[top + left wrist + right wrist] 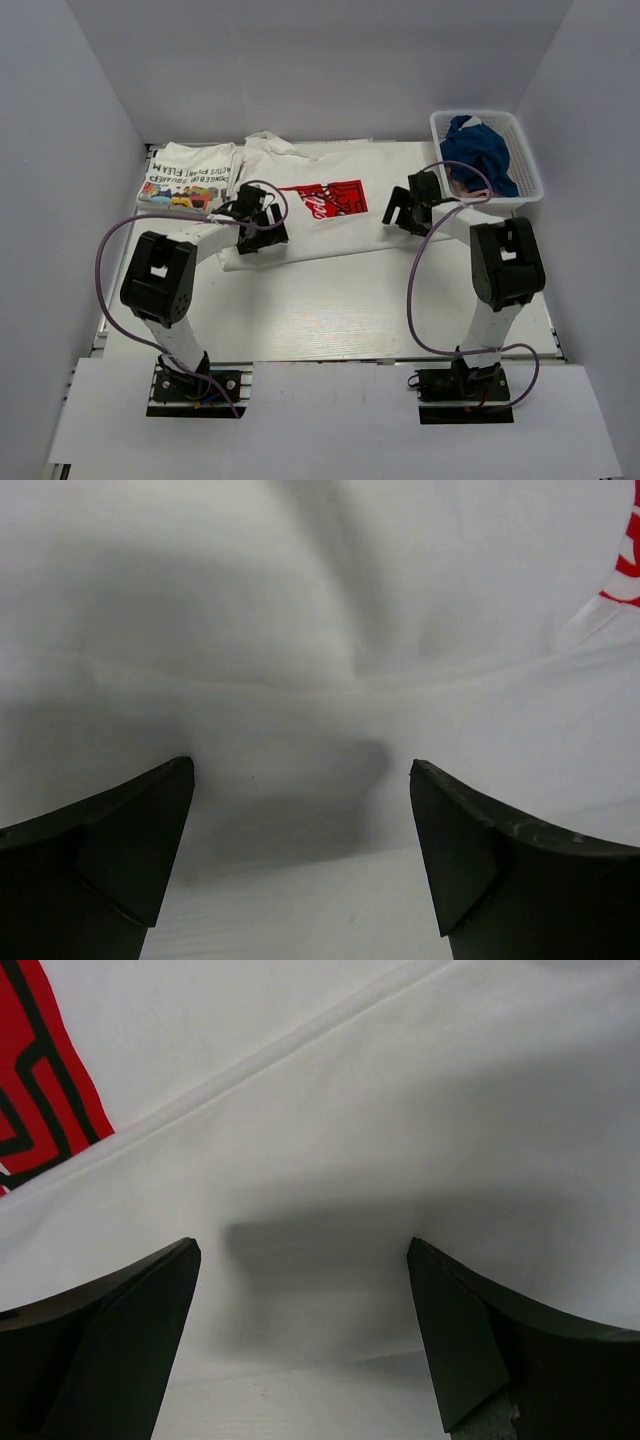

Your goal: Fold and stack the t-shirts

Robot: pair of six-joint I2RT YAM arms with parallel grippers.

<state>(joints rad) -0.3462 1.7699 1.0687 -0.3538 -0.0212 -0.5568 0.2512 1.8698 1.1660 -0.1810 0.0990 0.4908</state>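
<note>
A white t-shirt with a red rectangular print lies spread across the middle of the table. A second white t-shirt with black lettering and a small colourful graphic lies folded at the back left. My left gripper is open, low over the near left edge of the red-print shirt. My right gripper is open, low over the shirt's near right edge. In both wrist views the cloth edge and bare table show between the empty fingers.
A white mesh basket at the back right holds blue cloth. The white table stretches toward the arm bases. Purple cables loop beside both arms. Grey walls close in the left, back and right.
</note>
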